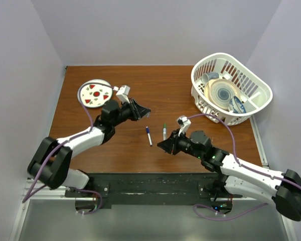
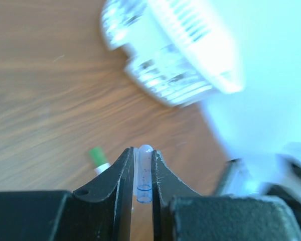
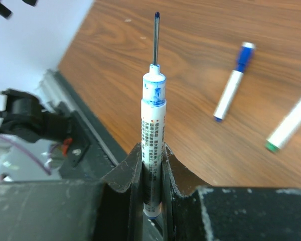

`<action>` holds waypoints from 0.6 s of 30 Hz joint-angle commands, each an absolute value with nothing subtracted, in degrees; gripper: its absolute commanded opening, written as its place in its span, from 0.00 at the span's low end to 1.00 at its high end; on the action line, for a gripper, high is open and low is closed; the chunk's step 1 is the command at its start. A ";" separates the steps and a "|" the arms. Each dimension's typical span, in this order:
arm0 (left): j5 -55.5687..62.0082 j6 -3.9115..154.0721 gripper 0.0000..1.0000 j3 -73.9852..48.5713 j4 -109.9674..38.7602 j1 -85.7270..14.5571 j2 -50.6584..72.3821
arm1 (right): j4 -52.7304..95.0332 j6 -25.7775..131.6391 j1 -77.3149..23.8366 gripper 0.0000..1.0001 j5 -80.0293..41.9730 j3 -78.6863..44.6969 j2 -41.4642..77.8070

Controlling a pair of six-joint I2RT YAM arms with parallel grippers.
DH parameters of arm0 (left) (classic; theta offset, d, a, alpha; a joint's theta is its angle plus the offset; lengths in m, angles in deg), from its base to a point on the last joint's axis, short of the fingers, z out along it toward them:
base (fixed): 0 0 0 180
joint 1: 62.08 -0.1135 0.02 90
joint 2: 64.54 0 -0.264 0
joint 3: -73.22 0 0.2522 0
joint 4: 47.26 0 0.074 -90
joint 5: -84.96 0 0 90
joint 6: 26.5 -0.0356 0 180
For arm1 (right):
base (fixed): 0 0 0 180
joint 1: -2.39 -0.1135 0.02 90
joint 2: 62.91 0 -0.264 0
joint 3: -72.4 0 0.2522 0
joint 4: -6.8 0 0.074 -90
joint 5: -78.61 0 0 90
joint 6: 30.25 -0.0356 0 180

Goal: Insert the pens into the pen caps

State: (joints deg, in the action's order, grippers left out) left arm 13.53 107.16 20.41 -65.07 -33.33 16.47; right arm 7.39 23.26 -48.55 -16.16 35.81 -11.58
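My left gripper hovers over the middle of the table, shut on a small translucent bluish pen cap that stands upright between its fingers. My right gripper is shut on a white-barrelled pen. This pen is uncapped, with a thin blue tip pointing away from the jaws. Two more pens lie on the wood between the grippers. One has a blue cap on it. The other shows a green end.
A white basket holding dishes stands at the back right. A round plate with red marks sits at the back left, behind the left arm. The table's near edge and black rail lie on the near side of my right gripper.
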 commanded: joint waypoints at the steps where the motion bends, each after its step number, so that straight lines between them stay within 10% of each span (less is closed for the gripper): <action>1: 19.04 120.60 0.00 26.67 -91.92 -31.94 12.36 | -8.16 22.57 -48.68 0.00 -22.81 35.79 -7.72; 18: 16.14 124.49 0.00 32.74 -110.58 -25.88 12.01 | -15.39 21.07 -50.61 0.00 -24.31 33.41 -0.16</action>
State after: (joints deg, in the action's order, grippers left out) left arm 17.94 124.21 32.04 -104.48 -26.69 11.94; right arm -11.28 21.24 -50.10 -24.10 35.72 0.12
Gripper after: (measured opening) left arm 0.201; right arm 0.157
